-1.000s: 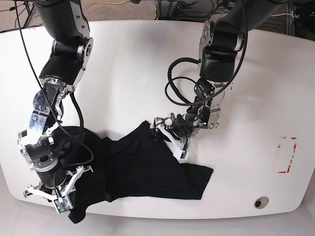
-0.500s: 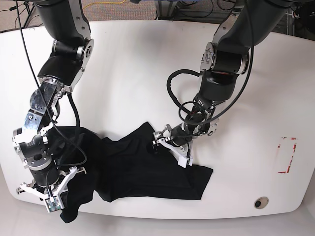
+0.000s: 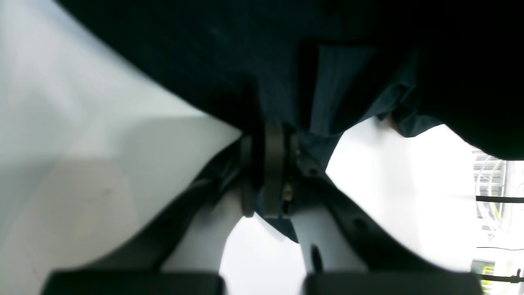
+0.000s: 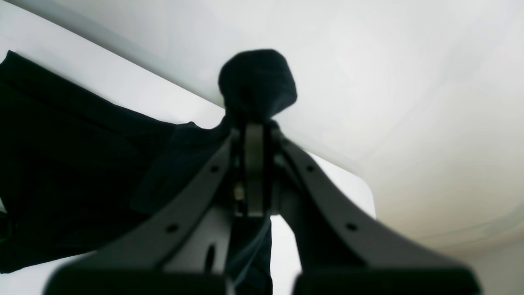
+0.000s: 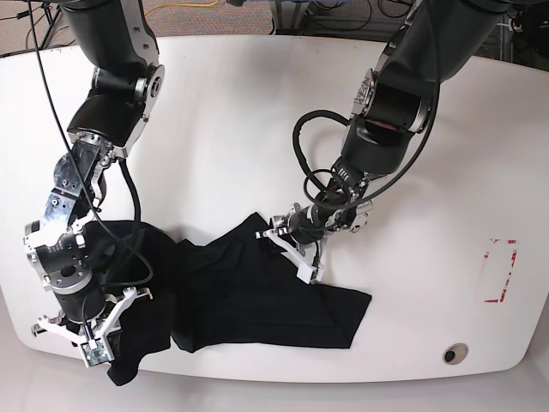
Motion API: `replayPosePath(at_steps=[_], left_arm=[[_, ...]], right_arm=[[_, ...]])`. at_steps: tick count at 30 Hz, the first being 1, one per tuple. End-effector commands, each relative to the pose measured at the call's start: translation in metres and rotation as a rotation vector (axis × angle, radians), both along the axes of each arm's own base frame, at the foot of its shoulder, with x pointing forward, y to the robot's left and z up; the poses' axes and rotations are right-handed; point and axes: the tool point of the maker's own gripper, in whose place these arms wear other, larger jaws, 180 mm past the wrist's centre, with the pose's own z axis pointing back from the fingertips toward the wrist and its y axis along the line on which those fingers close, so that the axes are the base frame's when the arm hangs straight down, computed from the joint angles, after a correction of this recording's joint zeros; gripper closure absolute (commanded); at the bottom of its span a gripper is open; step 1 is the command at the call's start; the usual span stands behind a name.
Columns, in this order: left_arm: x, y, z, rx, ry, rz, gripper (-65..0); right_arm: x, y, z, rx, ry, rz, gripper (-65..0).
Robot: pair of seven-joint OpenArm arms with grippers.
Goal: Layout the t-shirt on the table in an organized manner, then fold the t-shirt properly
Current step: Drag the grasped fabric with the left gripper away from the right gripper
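My left pincer [image 5: 290,244] clamped on the black t-shirt's [image 5: 249,300] mid-frame upper edge, right pincer [image 5: 86,339] pinching its lower-left corner off the white table [image 5: 240,129].

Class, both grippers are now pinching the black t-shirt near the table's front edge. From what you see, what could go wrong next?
1. The right gripper holds a bunched corner of the t-shirt at the table edge; fabric there may slide off.
2. The left gripper has pinched a fold, possibly several layers, so spreading could leave the shirt twisted.
3. The shirt is crumpled between both grips; pulling apart might yank it out of one.
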Motion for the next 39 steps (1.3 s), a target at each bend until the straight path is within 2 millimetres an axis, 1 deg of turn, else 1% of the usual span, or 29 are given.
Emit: replayPosePath(at_steps=[1, 2, 3, 6, 9, 13, 18, 19, 20, 22, 23, 24, 26, 27, 28, 29, 31, 32, 33, 34, 36, 39], left_arm=[[0.005, -0.007, 0.012, -0.022, -0.004, -0.009, -0.7], [0.005, -0.008, 0.014, -0.026, -0.009, -0.009, -0.6], [0.009, -0.009, 0.02, -0.034, -0.027, -0.01, -0.3], [0.005, -0.013, 0.023, -0.049, -0.041, -0.013, -0.3], [0.008, -0.017, 0.038, -0.077, -0.089, -0.011, -0.3], [0.009, 0.0, 0.049, -0.073, -0.138, -0.009, -0.3], [0.015, 0.042, 0.071, -0.055, -0.213, 0.028, -0.1], [0.014, 0.055, 0.077, -0.048, -0.232, 0.04, -0.1], [0.014, 0.06, 0.08, -0.044, -0.24, 0.043, -0.1], [0.011, 0.091, 0.089, -0.012, -0.27, 0.068, -0.1], [0.01, 0.103, 0.093, 0.001, -0.282, 0.077, -0.1], [0.01, 0.118, 0.1, 0.019, -0.302, 0.092, -0.1], [0.009, 0.139, 0.109, 0.042, -0.325, 0.113, -0.1], [0.007, 0.153, 0.115, 0.06, -0.341, 0.126, -0.1], [0.006, 0.162, 0.12, 0.075, -0.354, 0.131, -0.1], [0.003, 0.177, 0.126, 0.101, -0.369, 0.142, -0.1], [-0.001, 0.199, 0.137, 0.14, -0.396, 0.156, -0.1], [-0.005, 0.214, 0.145, 0.168, -0.42, 0.163, -0.1], [-0.006, 0.218, 0.149, 0.177, -0.431, 0.164, -0.1], [-0.01, 0.231, 0.158, 0.2, -0.456, 0.167, -0.1], [-0.015, 0.243, 0.168, 0.228, -0.483, 0.165, -0.1], [-0.025, 0.276, 0.187, 0.303, -0.52, 0.184, -0.1]], right_arm=[[0.002, 0.0, 0.026, -0.002, -0.074, 0.006, 0.0], [0.002, 0.0, 0.026, -0.002, -0.074, 0.006, 0.0], [0.002, 0.0, 0.026, -0.002, -0.074, 0.006, 0.0], [0.002, 0.0, 0.026, -0.002, -0.074, 0.006, 0.0], [0.002, 0.0, 0.026, -0.002, -0.074, 0.006, 0.0], [0.002, 0.0, 0.026, -0.002, -0.074, 0.006, 0.0], [0.002, 0.0, 0.026, -0.002, -0.074, 0.006, 0.0], [0.002, 0.0, 0.025, -0.002, -0.072, 0.006, 0.0], [0.001, 0.0, 0.024, -0.002, -0.071, 0.006, 0.0], [-0.001, 0.0, 0.017, -0.004, -0.057, 0.006, 0.0], [-0.002, 0.0, 0.016, -0.007, -0.056, 0.006, 0.0], [-0.004, 0.0, 0.017, -0.01, -0.059, 0.006, 0.0], [-0.006, 0.002, 0.018, -0.015, -0.065, 0.009, 0.0], [-0.007, 0.004, 0.018, -0.018, -0.067, 0.013, 0.0], [-0.008, 0.004, 0.017, -0.019, -0.066, 0.013, 0.0], [-0.01, 0.005, 0.014, -0.02, -0.061, 0.014, 0.0], [-0.012, 0.006, 0.011, -0.022, -0.057, 0.016, 0.0], [-0.013, 0.009, 0.009, -0.015, -0.054, 0.021, 0.0], [-0.014, 0.011, 0.007, -0.012, -0.051, 0.022, 0.0], [-0.015, 0.015, 0.005, 0.0, -0.049, 0.028, 0.0], [-0.015, 0.019, 0.003, 0.011, -0.048, 0.033, 0.0], [-0.019, 0.026, -0.006, 0.027, -0.032, 0.041, 0.0]])
